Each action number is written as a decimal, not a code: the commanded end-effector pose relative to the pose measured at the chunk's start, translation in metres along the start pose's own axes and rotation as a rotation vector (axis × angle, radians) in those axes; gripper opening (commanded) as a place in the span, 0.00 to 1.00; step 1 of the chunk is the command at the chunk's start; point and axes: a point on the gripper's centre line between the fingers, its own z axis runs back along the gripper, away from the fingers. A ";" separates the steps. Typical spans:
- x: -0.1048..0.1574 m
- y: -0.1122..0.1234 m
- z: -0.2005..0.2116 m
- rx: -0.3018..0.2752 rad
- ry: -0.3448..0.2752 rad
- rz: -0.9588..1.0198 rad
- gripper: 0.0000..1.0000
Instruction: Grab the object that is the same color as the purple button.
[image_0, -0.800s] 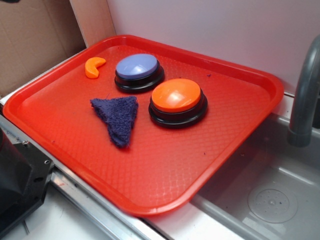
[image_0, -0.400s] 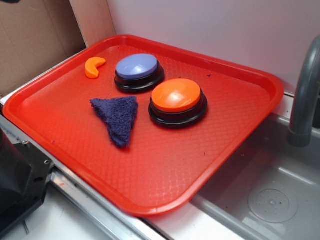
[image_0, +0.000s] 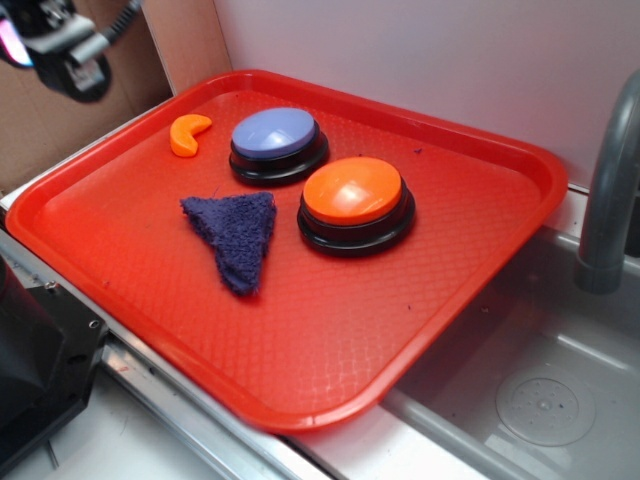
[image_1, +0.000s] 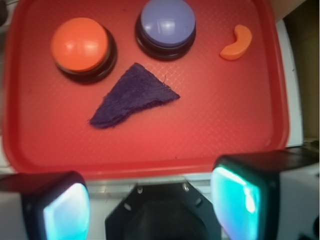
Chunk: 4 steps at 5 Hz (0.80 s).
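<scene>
Since the earlier exterior frames, where no arm showed, the hand (image_0: 60, 45) had come into the top left corner of that view, beyond the tray's far left edge and well apart from everything on it. Nothing on the tray had shifted. I could read no brand, label or writing on any item.

From the wrist camera I saw the hand (image_1: 150, 200) with its two pads (image_1: 65, 210) spread wide, empty, held above the tray's near rim and looking down over it.

I took the red tray (image_0: 450, 260) as my landmark. On it, the dark purple towel triangle (image_0: 236, 234) lay flat near the middle, its narrow tip pointing toward the tray's front edge. Behind it, toward the tray's back rim, sat the purple button (image_0: 276, 140) on its black base. Beside that, toward the tray's right side, stood the orange button (image_0: 353, 200), just next to the triangle but not touching it. An orange crescent (image_0: 188, 133) lay near the tray's back left corner, close to the purple button.
</scene>
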 end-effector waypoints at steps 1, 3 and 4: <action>0.023 -0.019 -0.057 -0.004 -0.055 0.094 1.00; 0.041 -0.043 -0.110 0.021 -0.040 0.118 1.00; 0.040 -0.043 -0.125 0.063 -0.004 0.166 1.00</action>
